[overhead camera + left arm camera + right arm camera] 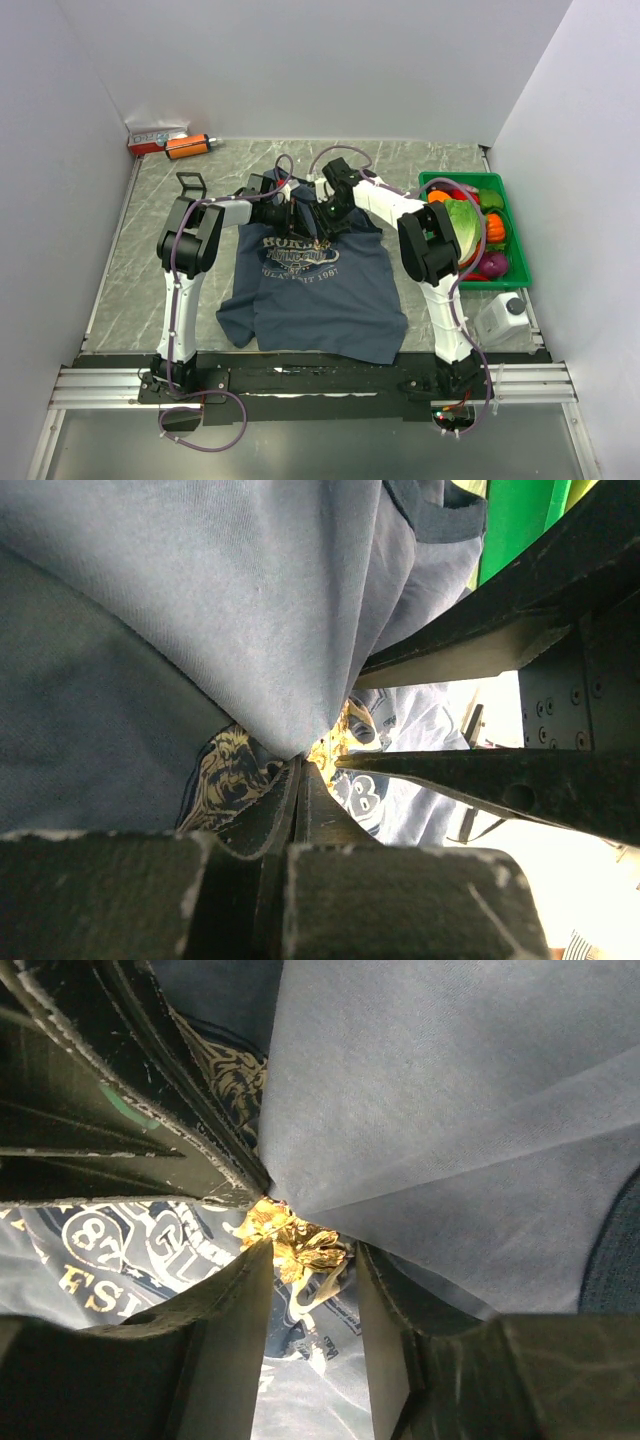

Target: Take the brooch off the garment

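Plain pale grey walls (330, 60) close in the worktop (140, 260) beyond the fingers (322, 212) and well out to either side of them. The worktop is grey and stone-patterned with pale veins. On the near side, well behind the fingers, a black strip (330, 375) and silver metal rails (100, 385) run across its edge. The light is soft and even, with only faint shadows.

Top view bright, even overhead light, soft shadows, sharp. Wrist views dimmer; close-up garment (200, 600) fabric slightly blurred, blown-out white glare lower right in left wrist view; brooch (295, 1240) glints.
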### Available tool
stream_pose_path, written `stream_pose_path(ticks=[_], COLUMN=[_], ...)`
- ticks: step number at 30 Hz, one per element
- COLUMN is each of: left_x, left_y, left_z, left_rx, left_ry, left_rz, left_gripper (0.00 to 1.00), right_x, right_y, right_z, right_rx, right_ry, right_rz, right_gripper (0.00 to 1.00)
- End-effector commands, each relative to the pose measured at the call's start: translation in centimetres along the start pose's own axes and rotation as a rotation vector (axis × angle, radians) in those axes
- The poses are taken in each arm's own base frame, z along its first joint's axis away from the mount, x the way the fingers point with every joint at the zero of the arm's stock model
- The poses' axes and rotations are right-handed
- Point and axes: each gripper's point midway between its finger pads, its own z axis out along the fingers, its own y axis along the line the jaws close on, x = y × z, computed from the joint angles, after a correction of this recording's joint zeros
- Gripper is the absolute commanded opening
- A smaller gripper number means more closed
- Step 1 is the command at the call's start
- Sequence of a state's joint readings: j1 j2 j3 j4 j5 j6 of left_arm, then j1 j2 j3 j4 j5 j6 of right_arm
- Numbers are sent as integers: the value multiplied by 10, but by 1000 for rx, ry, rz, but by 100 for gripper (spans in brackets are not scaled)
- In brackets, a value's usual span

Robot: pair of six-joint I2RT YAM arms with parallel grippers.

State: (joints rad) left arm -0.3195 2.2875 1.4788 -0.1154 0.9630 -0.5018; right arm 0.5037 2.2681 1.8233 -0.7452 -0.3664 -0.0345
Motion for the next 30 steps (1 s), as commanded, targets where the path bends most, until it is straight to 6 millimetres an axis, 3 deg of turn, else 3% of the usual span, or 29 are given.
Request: stream_pose_path(ticks=[1, 10, 23, 30], left_x=[-7, -6, -7, -7], left_y=[-24, -21, -25, -22], left_z=[-7, -5, -7, -6], left_rx=[37, 37, 44, 38], left_ry=[-16, -12, -13, -9], left_rz=[57, 49, 42, 48], left_gripper=[1, 1, 1, 1], right_x=[0, -1, 11, 8], right_y=[-1, 10, -1, 15], right_z=[9, 11, 23, 24], right_rx=[48, 0, 93, 1], right_ry=[22, 21, 73, 62], right_rz=[-25, -14, -8, 6], right_gripper=[45, 49, 43, 52])
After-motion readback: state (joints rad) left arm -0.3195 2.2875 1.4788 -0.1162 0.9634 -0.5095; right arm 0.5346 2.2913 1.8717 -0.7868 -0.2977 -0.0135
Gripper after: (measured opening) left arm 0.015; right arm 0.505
